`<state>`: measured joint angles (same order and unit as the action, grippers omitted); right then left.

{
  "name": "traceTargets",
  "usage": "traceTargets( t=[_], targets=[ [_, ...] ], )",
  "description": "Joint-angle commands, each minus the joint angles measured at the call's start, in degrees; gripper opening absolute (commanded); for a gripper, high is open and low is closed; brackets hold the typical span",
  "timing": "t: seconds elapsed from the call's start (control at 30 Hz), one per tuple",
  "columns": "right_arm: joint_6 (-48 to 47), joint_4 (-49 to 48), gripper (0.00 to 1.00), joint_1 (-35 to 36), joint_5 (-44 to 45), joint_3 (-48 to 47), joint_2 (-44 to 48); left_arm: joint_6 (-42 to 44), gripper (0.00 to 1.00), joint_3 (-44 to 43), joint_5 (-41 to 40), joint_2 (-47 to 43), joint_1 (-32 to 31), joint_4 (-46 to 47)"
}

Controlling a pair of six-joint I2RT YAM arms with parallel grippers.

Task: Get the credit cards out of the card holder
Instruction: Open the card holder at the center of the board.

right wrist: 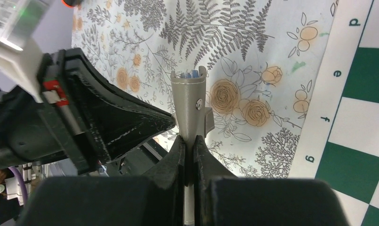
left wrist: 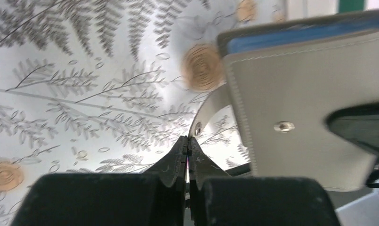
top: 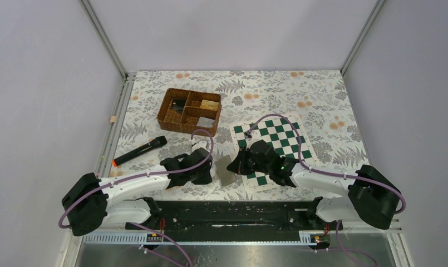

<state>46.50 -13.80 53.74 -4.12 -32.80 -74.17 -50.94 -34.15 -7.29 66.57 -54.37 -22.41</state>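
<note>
The grey card holder [top: 226,170] is held tilted in the air between my two grippers, just left of the chessboard. My right gripper [right wrist: 188,141] is shut on its lower edge; in the top view this gripper [top: 239,164] is at the holder's right. The holder [right wrist: 189,101] shows edge-on with blue card edges at its top. In the left wrist view the holder [left wrist: 295,94] fills the right side, with its light blue inside showing along the top. My left gripper [left wrist: 188,140] is shut on the end of the holder's snap strap [left wrist: 204,115], which arcs away from the cover. In the top view the left gripper [top: 213,169] is at the holder's left.
A brown wicker compartment basket [top: 189,111] stands at the back. A green and white chessboard [top: 274,147] lies to the right, under my right arm. A black microphone with an orange tip [top: 139,151] lies at the left. The tablecloth has a floral print.
</note>
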Motion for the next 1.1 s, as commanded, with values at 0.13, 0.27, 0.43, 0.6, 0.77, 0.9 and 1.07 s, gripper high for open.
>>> traceTargets(
  t=[0.13,0.27,0.43,0.6,0.77,0.9,1.07],
  targets=[
    [-0.58,-5.07,0.00,-0.84,-1.13,0.29,2.11,-1.42,0.00,0.74,-5.43,-1.77,0.00,-5.35],
    [-0.07,-5.80,0.00,-2.36,-3.41,1.20,3.16,-2.05,0.00,0.59,-7.66,-5.64,1.25,-7.79],
    [1.38,-9.92,0.00,-5.57,-10.80,2.50,3.77,0.37,0.25,1.07,-5.40,-13.47,5.38,-9.17],
    [0.08,-10.02,0.00,-7.30,-15.69,2.57,5.55,4.37,0.55,3.16,5.08,-25.40,9.20,-2.92],
    [0.57,-9.30,0.00,-7.73,-19.33,1.36,7.29,5.15,0.65,5.62,10.95,-30.93,10.59,2.58],
    [4.96,-14.71,0.00,-8.72,-23.48,2.30,8.13,4.70,0.58,6.85,14.18,-31.14,11.26,4.06],
    [8.80,-19.98,0.00,-9.09,-26.37,2.82,8.12,1.63,0.54,10.97,20.10,-33.54,12.04,10.45]
  ],
)
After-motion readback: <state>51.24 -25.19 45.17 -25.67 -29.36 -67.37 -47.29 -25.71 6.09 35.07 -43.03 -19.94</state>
